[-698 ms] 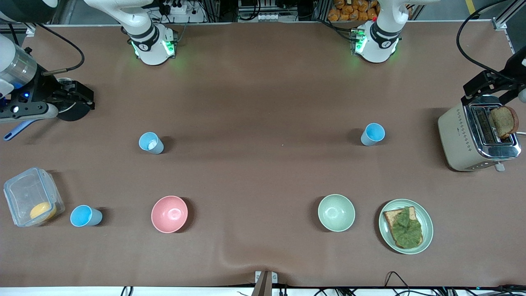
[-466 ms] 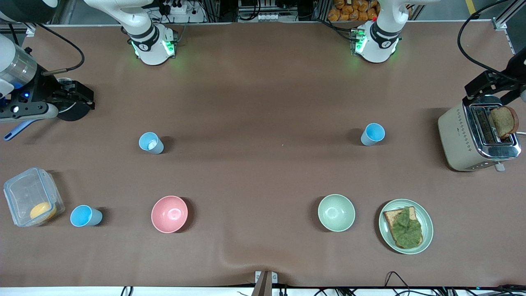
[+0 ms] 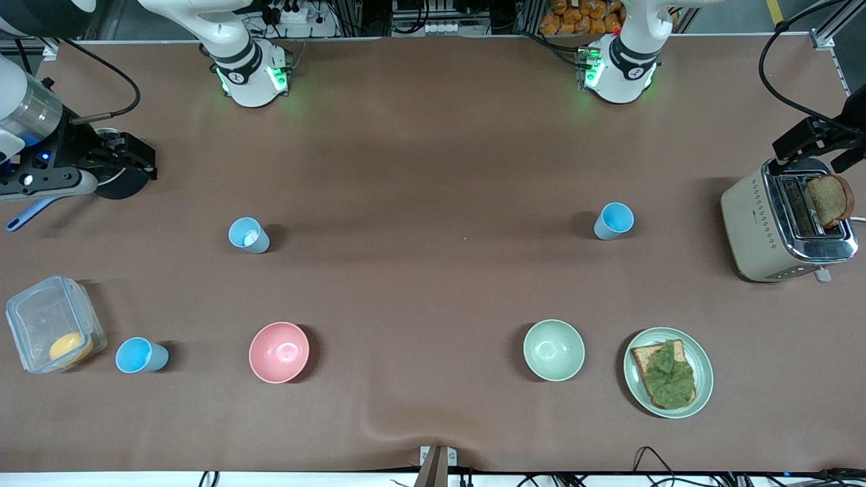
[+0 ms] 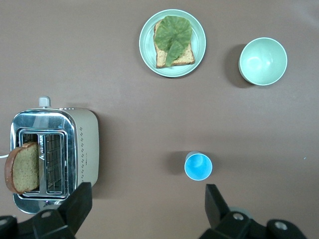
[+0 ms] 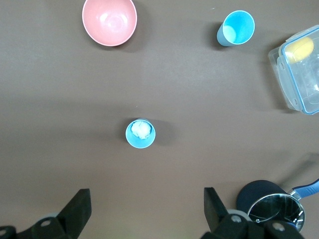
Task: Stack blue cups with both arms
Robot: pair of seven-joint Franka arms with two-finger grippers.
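Three blue cups stand upright and apart on the brown table. One with a white patch inside (image 3: pixel 249 235) is toward the right arm's end and also shows in the right wrist view (image 5: pixel 140 133). A second (image 3: pixel 141 356) stands beside the clear box (image 5: pixel 236 28). The third (image 3: pixel 614 220) is toward the left arm's end (image 4: pixel 198 166). My right gripper (image 3: pixel 139 162) (image 5: pixel 145 205) is open and empty, high over the dark pot. My left gripper (image 3: pixel 815 142) (image 4: pixel 147 204) is open and empty, high beside the toaster.
A pink bowl (image 3: pixel 279 352) and a pale green bowl (image 3: pixel 553 350) sit nearer the front camera. A green plate (image 3: pixel 703 379) holds toast with lettuce. A toaster (image 3: pixel 758 223) holds a bread slice. A clear box (image 3: pixel 40 318) and a dark pot (image 3: pixel 120 184) are at the right arm's end.
My left gripper has hardly moved. The right arm and the cups have not moved.
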